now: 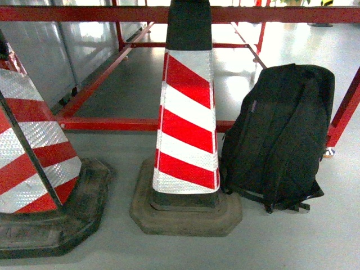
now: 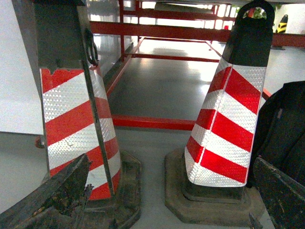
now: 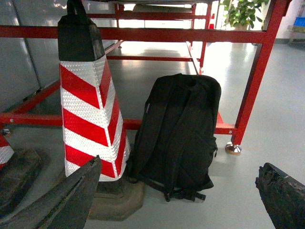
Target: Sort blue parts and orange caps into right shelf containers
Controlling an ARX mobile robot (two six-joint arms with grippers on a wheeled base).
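Nearest the lens in each wrist view are the two dark, scuffed fingers of that arm's claw. The left claw (image 2: 167,200) stands spread, one finger at the lower left and the other at the lower right of its view, with nothing between them. The right claw (image 3: 183,200) is likewise spread wide and empty. Both hang low and face forward over the grey floor (image 1: 281,242), a carrying posture in all likelihood, since nothing within reach calls for a grasp.

Beyond the left claw stand two traffic cones with red and white reflective stripes. The left cone (image 2: 76,119) and the central cone (image 2: 224,129) each rest on a dark octagonal base. A black backpack (image 3: 178,138) leans just beside the central cone, upright against the lower rail of a red steel frame (image 3: 252,86). Cones and backpack appear parked at the frame's edge simply to keep them out of the aisle. A potted plant (image 3: 240,12) shows far behind.

The blue parts, the orange caps and the right shelf containers appear in no view; where they lie cannot be told. The head view shows neither claw. The left cone is cut by the picture edge, the central cone's handle is cropped there, and the backpack's far side is hidden. Judged from this, sorting has not visibly begun.
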